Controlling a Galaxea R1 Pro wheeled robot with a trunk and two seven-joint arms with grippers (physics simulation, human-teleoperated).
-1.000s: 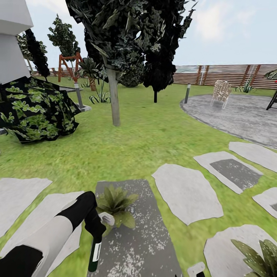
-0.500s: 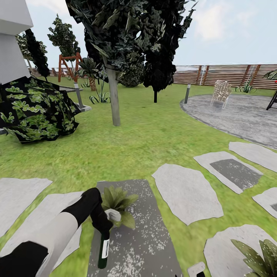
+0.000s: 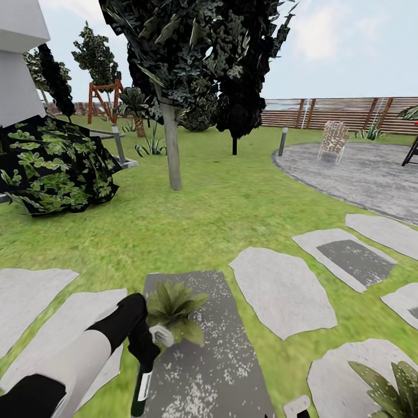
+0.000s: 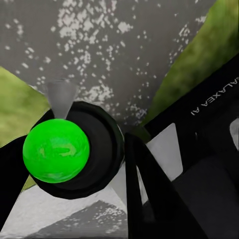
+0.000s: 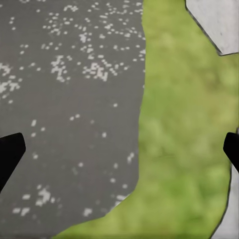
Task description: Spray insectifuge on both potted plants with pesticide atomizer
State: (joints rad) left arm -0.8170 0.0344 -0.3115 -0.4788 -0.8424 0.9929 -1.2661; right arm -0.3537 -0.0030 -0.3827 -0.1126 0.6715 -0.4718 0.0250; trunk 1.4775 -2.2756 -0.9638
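Observation:
In the head view my left gripper (image 3: pixel 145 347) is shut on the pesticide atomizer (image 3: pixel 141 386). Its dark bottle hangs down over the edge of a dark grey stepping stone (image 3: pixel 215 360), and the pale camera housing on my left wrist is beside the nearer potted plant (image 3: pixel 174 306), almost touching the leaves. The left wrist view looks along the round dark bottle (image 4: pixel 102 149) held between black fingers (image 4: pixel 144 189). Another potted plant (image 3: pixel 390 390) stands on a pale stone at the bottom right. My right gripper (image 5: pixel 119 154) is open over stone and grass, its fingertips wide apart.
Pale stepping stones (image 3: pixel 284 290) lie across the lawn (image 3: pixel 220 215). A tree trunk (image 3: pixel 172 145) stands ahead and a big broad-leaved plant (image 3: pixel 52 165) to the left. A paved round area (image 3: pixel 360 174), a chair and a wooden fence (image 3: pixel 348 113) are at the back right.
The left arm swung the atomizer right toward the nearer plant half a second ago, then back left and slightly lower. The camera has not moved.

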